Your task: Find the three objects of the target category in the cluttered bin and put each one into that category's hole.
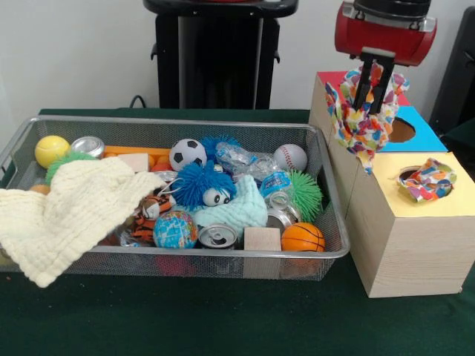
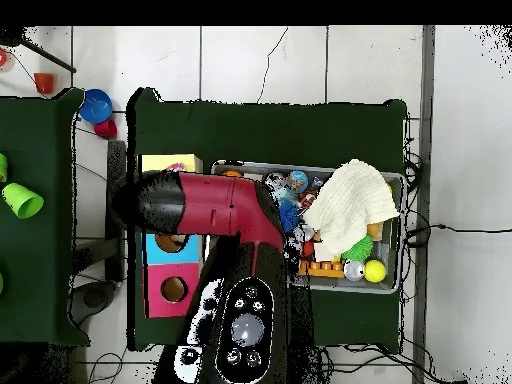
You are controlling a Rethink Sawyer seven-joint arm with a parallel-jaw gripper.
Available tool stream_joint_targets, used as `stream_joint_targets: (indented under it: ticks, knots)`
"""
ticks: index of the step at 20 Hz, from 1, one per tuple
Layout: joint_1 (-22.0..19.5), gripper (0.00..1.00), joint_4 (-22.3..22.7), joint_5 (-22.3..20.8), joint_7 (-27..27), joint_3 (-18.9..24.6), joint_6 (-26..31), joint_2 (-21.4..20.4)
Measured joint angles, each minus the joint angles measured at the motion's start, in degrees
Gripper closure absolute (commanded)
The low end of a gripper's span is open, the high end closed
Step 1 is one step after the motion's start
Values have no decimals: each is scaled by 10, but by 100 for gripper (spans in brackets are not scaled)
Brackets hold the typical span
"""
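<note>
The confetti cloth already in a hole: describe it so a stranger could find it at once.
Look right of the wire basket to the pale wooden box with the yellow top. The confetti cloth sits crumpled in its round hole, unlike the one hanging from the gripper.

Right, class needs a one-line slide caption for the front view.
The hand holds a confetti cloth above the boxes; another sits in the yellow hole beside the cluttered bin.

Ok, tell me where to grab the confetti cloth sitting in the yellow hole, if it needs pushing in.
Pinch the bunched fold of the confetti cloth that rises above the hole, coming straight down from above; the box walls block any side approach.
</note>
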Motion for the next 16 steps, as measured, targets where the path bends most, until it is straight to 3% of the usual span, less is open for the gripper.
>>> stream_joint_targets:
  ticks: [10,16]
  knots:
    - [4,100,-10,24,0,-3,-18,1]
    - [18,100,-20,65,4,-6,-42,29]
